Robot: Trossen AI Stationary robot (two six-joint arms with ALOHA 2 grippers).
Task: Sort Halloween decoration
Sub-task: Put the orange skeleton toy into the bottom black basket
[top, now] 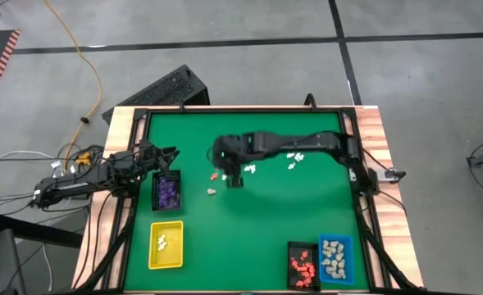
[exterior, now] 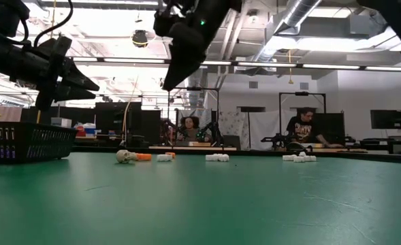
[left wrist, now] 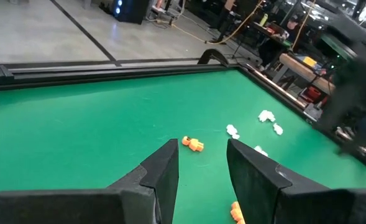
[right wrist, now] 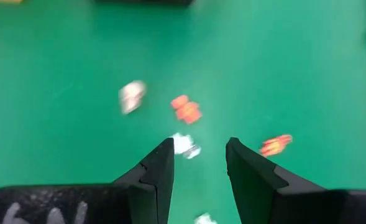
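Right hand (top: 234, 182) open above loose figurines (top: 250, 169).

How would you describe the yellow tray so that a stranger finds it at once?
Start from the green table and go to its left edge. The yellow tray lies there, below the black basket of purple pieces. It alone is yellow and holds a few white figurines.
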